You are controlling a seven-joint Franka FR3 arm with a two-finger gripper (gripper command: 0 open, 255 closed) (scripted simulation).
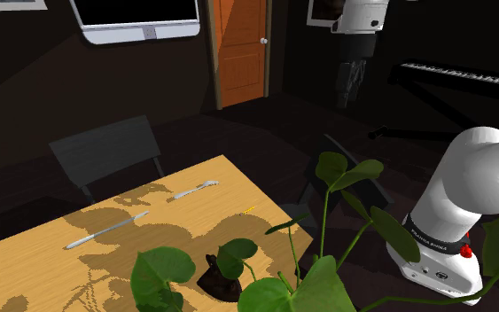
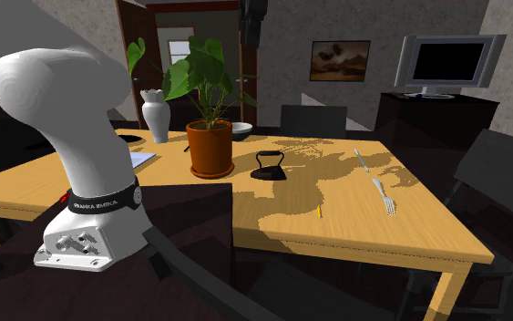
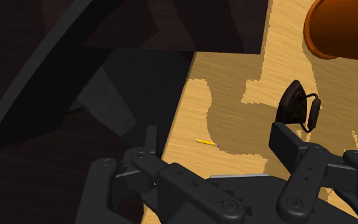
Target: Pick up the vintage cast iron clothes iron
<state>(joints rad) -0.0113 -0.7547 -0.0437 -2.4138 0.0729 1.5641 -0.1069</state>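
The clothes iron [image 2: 268,166] is small and dark, with a looped handle. It stands upright on the wooden table [image 2: 354,228], just beside the orange plant pot [image 2: 210,148]. In the shoulder view the iron [image 1: 219,276] is partly hidden behind green leaves. My gripper [image 1: 352,87] hangs high in the air, well off the table's edge and far from the iron. In the wrist view the gripper [image 3: 219,145] is open with nothing between its fingers. The iron [image 3: 296,105] lies beyond the right finger [image 3: 289,143], below the pot [image 3: 343,28].
A yellow pencil [image 2: 319,212], a fork [image 2: 384,194] and a knife [image 2: 362,160] lie on the table past the iron. A white vase [image 2: 155,114] and a bowl [image 2: 241,129] stand behind the plant. Dark chairs [image 1: 105,151] ring the table.
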